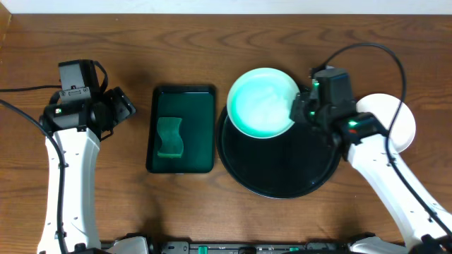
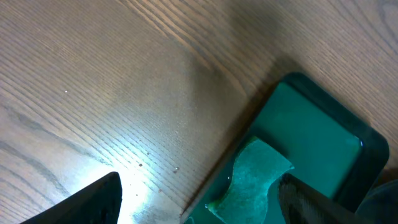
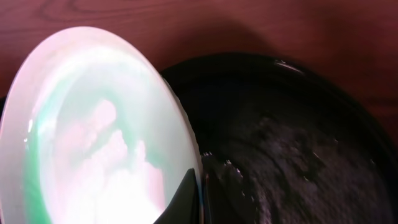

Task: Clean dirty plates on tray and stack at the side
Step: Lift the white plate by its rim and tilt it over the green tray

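Table [image 1: 106, 42]: wood, grain clearly seen, satin finish; glare patch noted in left wrist view. Plate [image 1: 263, 102]: smooth, glossy, white w/ mint tint; material not determinable. Black round tray [image 1: 282, 176]: high gloss, speckled reflections recorded in right wrist view. Green rect. tray [image 1: 201, 144]: smooth, semi-gloss, plastic appearance. Sponge [image 1: 169, 136]: matt, rough-textured. Arm shells [image 1: 70, 176]: smooth white plastic appearance.

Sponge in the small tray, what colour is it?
The sponge is green, clearest in the overhead view.
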### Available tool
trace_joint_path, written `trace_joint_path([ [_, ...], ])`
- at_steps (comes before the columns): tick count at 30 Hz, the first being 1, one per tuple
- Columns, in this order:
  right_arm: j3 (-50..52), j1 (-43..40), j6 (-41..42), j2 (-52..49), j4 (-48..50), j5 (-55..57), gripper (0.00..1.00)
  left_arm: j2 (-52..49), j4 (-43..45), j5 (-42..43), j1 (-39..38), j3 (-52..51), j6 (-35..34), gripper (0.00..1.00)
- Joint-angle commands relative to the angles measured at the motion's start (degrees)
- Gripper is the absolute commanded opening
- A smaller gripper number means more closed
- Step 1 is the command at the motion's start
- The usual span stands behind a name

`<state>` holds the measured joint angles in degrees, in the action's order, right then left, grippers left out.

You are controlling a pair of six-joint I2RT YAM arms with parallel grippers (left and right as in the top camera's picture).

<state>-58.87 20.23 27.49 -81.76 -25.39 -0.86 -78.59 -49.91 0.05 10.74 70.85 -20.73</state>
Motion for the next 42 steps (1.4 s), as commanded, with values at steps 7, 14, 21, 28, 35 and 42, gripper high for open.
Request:
trace_joint_path([
  [7, -0.9, 12.1, 2.7, -9.5, 11.7, 10.7, 0.01, 0.2, -0.2, -0.1, 0.2, 0.7, 0.3, 0.8],
  [14, -0.9, 20.6, 1.2, -12.2, 20.1, 22.2, 0.01, 0.2, -0.2, -0.1, 0.2, 0.7, 0.3, 0.8],
  [21, -2.4, 27.7, -13.4, -12.3, 29.2, 33.4, 0.01, 0.2, -0.2, -0.1, 0.2, 0.7, 0.3, 0.8],
  [28, -4.3, 32.4, -31.5, -12.3, 36.2, 43.1, 0.01, 0.2, -0.2, -0.1, 0.2, 0.7, 0.3, 0.8],
  [35, -4.3, 35.2, -49.9, -12.3, 44.2, 44.2, 0.01, 0.2, -0.2, -0.1, 0.2, 0.7, 0.3, 0.8],
  [42, -4.3, 37.3, -65.2, -12.3, 55.8, 44.3, 0.01, 0.2, -0.2, -0.1, 0.2, 0.7, 0.3, 0.8],
])
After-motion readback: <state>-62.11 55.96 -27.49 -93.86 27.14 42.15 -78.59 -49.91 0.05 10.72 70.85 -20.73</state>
